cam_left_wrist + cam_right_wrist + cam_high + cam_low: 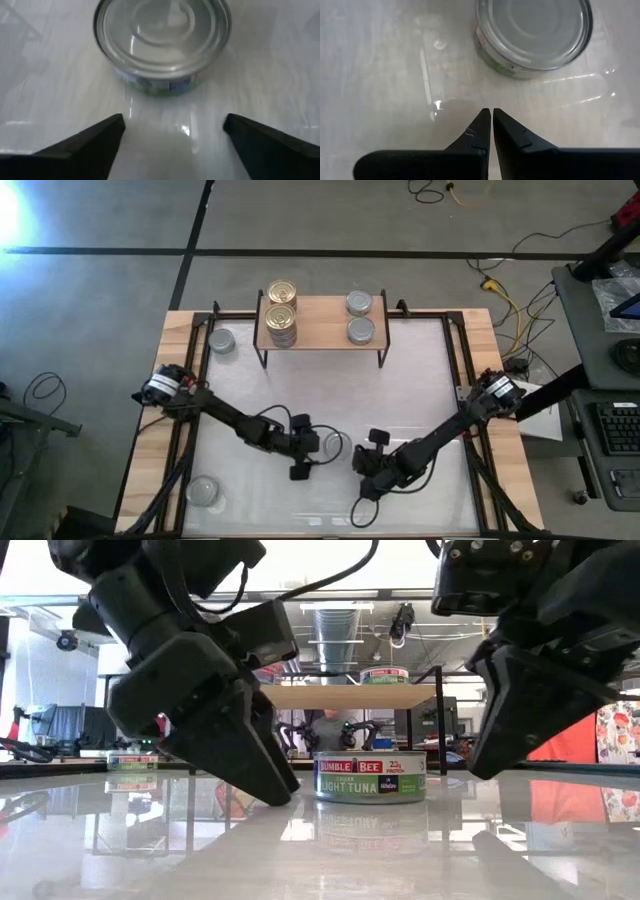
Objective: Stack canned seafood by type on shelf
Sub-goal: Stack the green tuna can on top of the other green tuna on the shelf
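Judging by the shelf (322,325), you're about halfway: gold tins (282,312) stacked at one end, two silver tins (360,317) unstacked at the other. In front of it, your left tool (318,448) gapes beside a silver tuna tin (370,776); right tool (491,122) clenched, empty.

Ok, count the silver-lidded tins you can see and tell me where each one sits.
5. Two on the shelf, right end: one at the back, one in front. One left of the shelf. One between the grippers. One near the front-left corner. Others may be hidden.
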Controlling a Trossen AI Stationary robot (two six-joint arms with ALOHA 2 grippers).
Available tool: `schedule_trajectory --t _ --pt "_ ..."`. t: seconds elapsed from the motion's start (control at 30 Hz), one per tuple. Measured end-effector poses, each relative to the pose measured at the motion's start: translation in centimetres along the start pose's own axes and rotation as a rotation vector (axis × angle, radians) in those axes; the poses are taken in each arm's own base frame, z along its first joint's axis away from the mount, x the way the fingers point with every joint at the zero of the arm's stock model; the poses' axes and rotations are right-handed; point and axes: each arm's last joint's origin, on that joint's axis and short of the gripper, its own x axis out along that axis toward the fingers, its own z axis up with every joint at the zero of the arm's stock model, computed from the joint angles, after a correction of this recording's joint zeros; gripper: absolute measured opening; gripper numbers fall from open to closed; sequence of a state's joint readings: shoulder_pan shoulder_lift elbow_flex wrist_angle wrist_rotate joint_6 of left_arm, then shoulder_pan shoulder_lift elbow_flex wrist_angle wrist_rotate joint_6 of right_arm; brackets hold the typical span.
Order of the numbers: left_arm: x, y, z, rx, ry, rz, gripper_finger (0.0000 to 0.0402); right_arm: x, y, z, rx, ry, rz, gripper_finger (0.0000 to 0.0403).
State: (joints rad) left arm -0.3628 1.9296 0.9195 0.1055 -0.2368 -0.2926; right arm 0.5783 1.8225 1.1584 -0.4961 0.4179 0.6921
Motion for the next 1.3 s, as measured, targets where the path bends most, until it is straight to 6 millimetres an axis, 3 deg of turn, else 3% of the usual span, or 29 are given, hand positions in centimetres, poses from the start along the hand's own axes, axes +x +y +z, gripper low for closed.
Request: schedule_trajectory --t 0.2,0.53,0.77,0.93,1.3 --pt "1.4 0.6 -0.7 0.04 -0.159 -0.045 0.0397 -0.2 0.4 -0.3 0.07 -0.004 0.01 0.0013" --pt "4.4 0.8 -3.4 -0.026 -0.493 -0.046 0.0396 -0.3 0.5 -0.4 0.113 -0.022 -0.002 0.0013" --pt "6.2 0.1 -3.1 0.017 -0.578 -0.043 0.0397 0.4 -0.6 0.3 0.176 -0.049 -0.062 0.0013" --pt "5.6 0.1 -2.5 0.011 -0.585 -0.042 0.0397 1.0 -1.4 0.3 0.161 -0.013 -0.1 0.0013" --pt "2.5 0.0 -3.0 0.073 -0.494 -0.052 0.0397 0.8 -2.2 -0.1 0.174 0.03 -0.172 0.0013"
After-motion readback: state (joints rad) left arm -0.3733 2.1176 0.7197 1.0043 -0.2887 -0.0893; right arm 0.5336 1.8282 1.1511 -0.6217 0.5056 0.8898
